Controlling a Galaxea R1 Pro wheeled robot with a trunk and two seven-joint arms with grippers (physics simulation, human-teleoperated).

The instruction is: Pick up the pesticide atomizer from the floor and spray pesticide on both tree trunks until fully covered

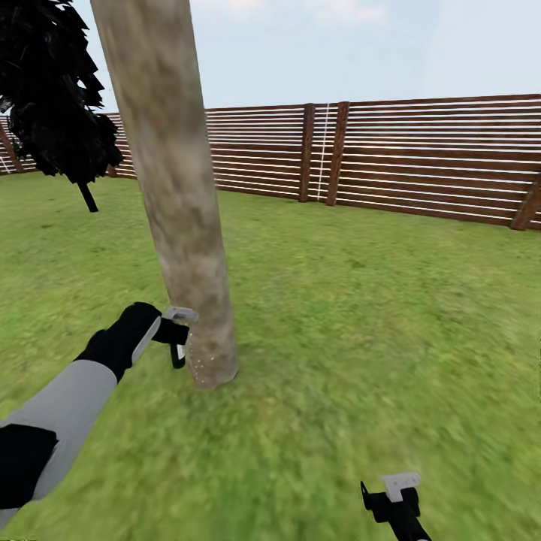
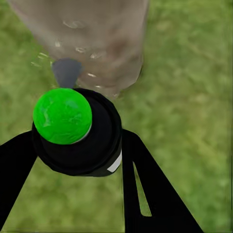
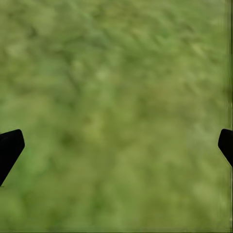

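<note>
Green-capped and black, the sprayer point(image 2: 77, 133) sits pinched in the left gripper point(image 1: 178, 340), its grey nozzle against the tree trunk point(image 1: 174, 195), whose crown is cut off. Droplets fleck the bark up close. Over grass point(image 3: 116, 107), the right gripper point(image 1: 394, 496) hangs spread. A wooden fence point(image 1: 421, 158) stands behind.

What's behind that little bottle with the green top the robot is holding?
Right behind the atomizer stands the tree trunk, its base speckled with droplets, with grass around it. The trunk hides the lawn directly beyond. The left gripper clamps the bottle.
</note>
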